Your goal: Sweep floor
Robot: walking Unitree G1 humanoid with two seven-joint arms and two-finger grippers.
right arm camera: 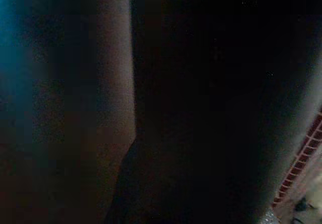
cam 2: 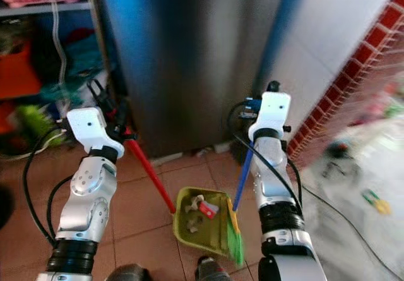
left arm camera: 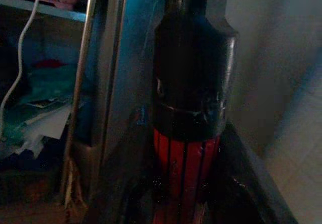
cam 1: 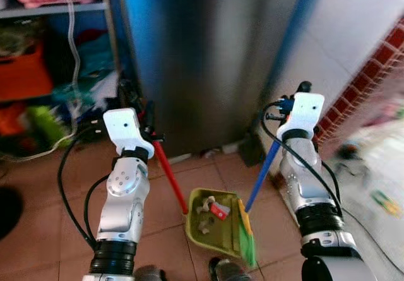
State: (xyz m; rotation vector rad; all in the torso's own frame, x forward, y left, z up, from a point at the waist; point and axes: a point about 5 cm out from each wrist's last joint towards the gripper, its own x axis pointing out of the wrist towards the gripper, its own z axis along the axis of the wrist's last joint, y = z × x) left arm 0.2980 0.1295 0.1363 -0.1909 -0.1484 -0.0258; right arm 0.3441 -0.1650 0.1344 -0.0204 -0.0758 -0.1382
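- The green dustpan (cam 1: 211, 221) sits on the tiled floor (cam 1: 38, 230), holding scraps (cam 1: 203, 208) and a red bit (cam 1: 219, 211).
- The left gripper (cam 1: 149, 129) is clamped on the red handle (cam 1: 170, 177).
- The right gripper (cam 1: 287, 101) is at the blue broom handle (cam 1: 262, 170); I cannot tell its grip.

The left pincer (cam 1: 146, 122) is gripping a red handle (cam 1: 169, 177) running down to a green dustpan (cam 1: 214, 224) holding scraps on the tiled floor (cam 1: 38, 224); the right pincer (cam 1: 287, 101) is gripping the blue-handled broom (cam 1: 259, 177), bristles resting against the dustpan

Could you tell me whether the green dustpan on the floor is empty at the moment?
No, the dustpan holds several pale scraps and a red piece, as the left eye view shows.
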